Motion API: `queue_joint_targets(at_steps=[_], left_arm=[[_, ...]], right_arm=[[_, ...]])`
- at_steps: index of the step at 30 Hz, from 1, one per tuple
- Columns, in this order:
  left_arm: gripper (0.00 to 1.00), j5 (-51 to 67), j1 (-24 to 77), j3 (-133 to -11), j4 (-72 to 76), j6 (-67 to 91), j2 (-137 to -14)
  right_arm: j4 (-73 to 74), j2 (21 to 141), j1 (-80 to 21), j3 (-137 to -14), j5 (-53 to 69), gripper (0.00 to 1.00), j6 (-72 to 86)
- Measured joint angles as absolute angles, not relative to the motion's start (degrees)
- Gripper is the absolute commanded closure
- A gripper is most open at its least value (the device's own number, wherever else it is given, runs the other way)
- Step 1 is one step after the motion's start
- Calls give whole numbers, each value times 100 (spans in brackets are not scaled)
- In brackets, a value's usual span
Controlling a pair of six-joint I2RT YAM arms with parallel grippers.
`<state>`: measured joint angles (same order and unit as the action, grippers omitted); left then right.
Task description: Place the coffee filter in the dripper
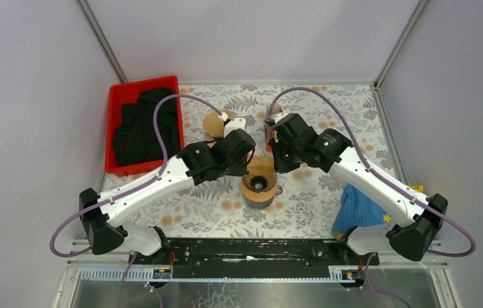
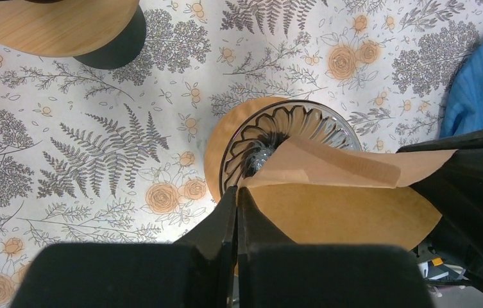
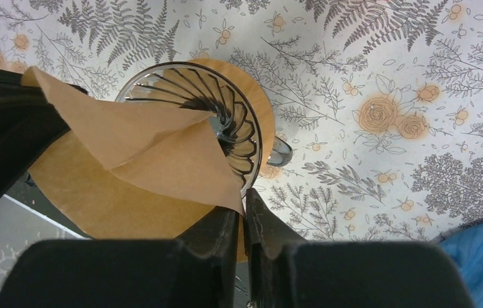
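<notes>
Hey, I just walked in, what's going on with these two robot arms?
The two arms are holding a brown paper coffee filter between them, right over the glass dripper. The left hand pinches one edge and the right hand pinches another, so the filter is spread partly open. It is not yet seated in the dripper, which sits on a glass server on the floral tablecloth.
</notes>
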<state>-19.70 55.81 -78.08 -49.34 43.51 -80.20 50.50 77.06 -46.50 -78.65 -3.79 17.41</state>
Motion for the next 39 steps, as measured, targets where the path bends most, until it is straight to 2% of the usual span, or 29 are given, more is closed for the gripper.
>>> queue_joint_targets(at_steps=[15, 19, 25, 34, 39], left_arm=[[97, -1487, 5369, -7765, -4987, 4104, -8082], [92, -1378, 5349, -7732, -5011, 4045, -8167], [81, -1299, 5345, -7730, -5068, 3992, -8256], [60, -1299, 5345, -7730, -5070, 3964, -8261], [57, -1299, 5317, -7730, -5070, 3935, -8261]], right_arm=[[5057, 8003, -4287, -7793, 123, 76, 1337], [5085, 8064, -4268, -7793, 126, 68, 1269], [5129, 8075, -4263, -7793, 137, 63, 1214], [5157, 8079, -4259, -7793, 143, 60, 1151], [5159, 8082, -4259, -7793, 141, 59, 1129]])
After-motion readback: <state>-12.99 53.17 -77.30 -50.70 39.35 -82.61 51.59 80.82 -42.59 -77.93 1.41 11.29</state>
